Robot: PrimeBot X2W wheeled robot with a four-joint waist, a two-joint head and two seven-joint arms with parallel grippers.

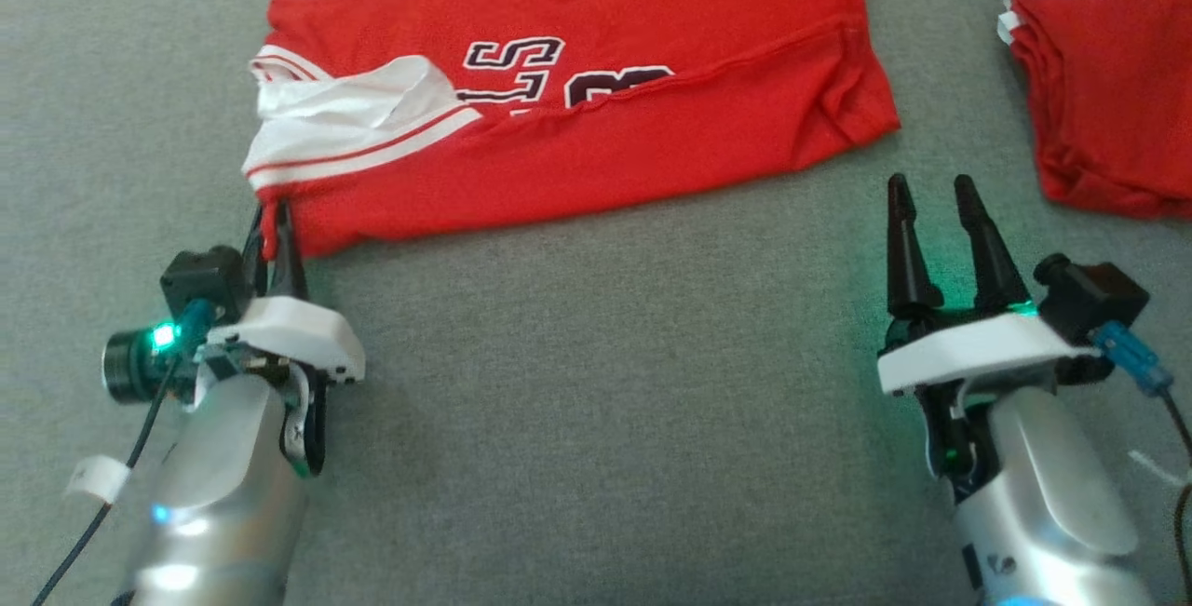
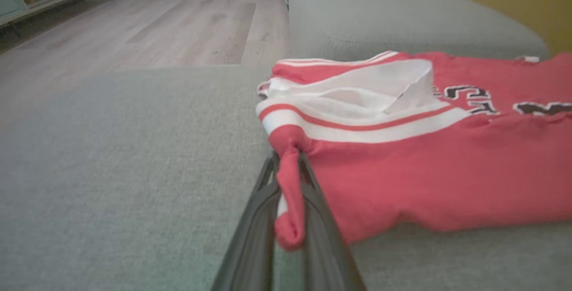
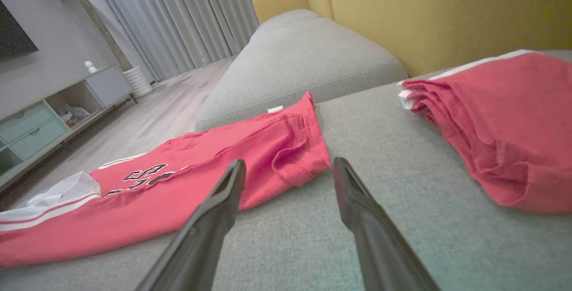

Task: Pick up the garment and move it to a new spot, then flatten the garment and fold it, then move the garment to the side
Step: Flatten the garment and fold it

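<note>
The garment (image 1: 596,113) is a red jersey with white striped trim and dark lettering, lying folded in half on the grey cushion. My left gripper (image 1: 273,220) is shut on the jersey's near left corner, and the left wrist view shows a pinch of red cloth of the garment (image 2: 288,192) squeezed between the two dark fingers. My right gripper (image 1: 929,189) stands open on the cushion, a little short of the jersey's near right corner. In the right wrist view the garment (image 3: 214,170) lies just ahead of the spread right gripper (image 3: 288,168), apart from it.
A second folded red garment (image 1: 1108,94) lies at the far right of the grey cushion (image 1: 596,383). A yellow sofa back (image 3: 447,9) rises behind it. Another grey cushion (image 3: 299,58) lies beyond the jersey. A wooden floor (image 2: 147,27) lies past the cushion's edge.
</note>
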